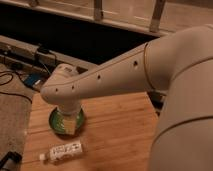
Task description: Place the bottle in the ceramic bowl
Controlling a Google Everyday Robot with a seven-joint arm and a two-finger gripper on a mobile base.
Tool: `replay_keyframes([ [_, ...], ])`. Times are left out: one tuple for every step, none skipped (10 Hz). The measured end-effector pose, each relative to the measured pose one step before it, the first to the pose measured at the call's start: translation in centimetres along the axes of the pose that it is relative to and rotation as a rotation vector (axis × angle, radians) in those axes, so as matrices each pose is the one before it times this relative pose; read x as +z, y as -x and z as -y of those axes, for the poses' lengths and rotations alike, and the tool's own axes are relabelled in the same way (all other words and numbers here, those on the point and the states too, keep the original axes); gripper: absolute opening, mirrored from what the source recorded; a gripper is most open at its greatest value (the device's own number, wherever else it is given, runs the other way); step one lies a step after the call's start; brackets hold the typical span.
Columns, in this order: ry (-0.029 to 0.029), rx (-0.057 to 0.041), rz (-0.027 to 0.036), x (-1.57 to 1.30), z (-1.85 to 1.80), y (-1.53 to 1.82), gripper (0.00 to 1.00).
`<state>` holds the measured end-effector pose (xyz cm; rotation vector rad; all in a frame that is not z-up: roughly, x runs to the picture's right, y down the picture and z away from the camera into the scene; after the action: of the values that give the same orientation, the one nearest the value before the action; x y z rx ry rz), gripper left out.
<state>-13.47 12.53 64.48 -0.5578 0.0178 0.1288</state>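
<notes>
At the far left, dark cables (12, 80) trail over the carpeted floor (12, 120), with a small blue object (34, 80) lying among them near the bench's back corner. A black item (9, 161) sits at the bottom left edge, too dim to identify. The wooden bench (120, 135) fills the middle of the scene. Near its front left corner the bottle (62, 151) lies on its side, its white cap pointing left and the dark-printed label facing up; it rests on the bare wood just in front of the ceramic bowl (54, 123) without touching it. The green bowl stands a little farther back on the bench's left part, and most of it is covered from view by the gripper (70, 122), which hangs directly over it, pointing down. The fingers are spread wide and grip nothing. Whether they touch the bowl cannot be told. From the rounded wrist (64, 90) above the bowl, the pale arm (125, 72) runs up and to the right, widening into the bulky body (185, 110) that fills the right side.
</notes>
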Motion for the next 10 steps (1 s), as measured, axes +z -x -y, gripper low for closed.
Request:
replay_keyframes([
  [0.00042, 0.00393, -0.00703, 0.011, 0.069, -0.347, 0.8],
  [-0.00047, 0.00231, -0.00073, 0.032, 0.087, -0.089, 0.8],
  [-0.00079, -0.00288, 0.00482, -0.058, -0.007, 0.234, 0.8],
  [0.00381, -0.0086, 0.00494, 0.11, 0.03, 0.148, 0.8],
  [0.00978, -0.01897, 0.00884, 0.669, -0.103, 0.484, 0.8],
  [0.01082, -0.00672, 0.00619, 0.481, -0.388, 0.517, 0.8],
  [0.01925, -0.01529, 0.00758, 0.783, -1.04, 0.641, 0.8],
  [0.02091, -0.00715, -0.00196, 0.698, -1.233, -0.254, 0.8],
  [0.01017, 0.00278, 0.00053, 0.446, -0.847, -0.724, 0.8],
  [0.01537, 0.00438, 0.00601, 0.624, -1.299, -0.793, 0.8],
])
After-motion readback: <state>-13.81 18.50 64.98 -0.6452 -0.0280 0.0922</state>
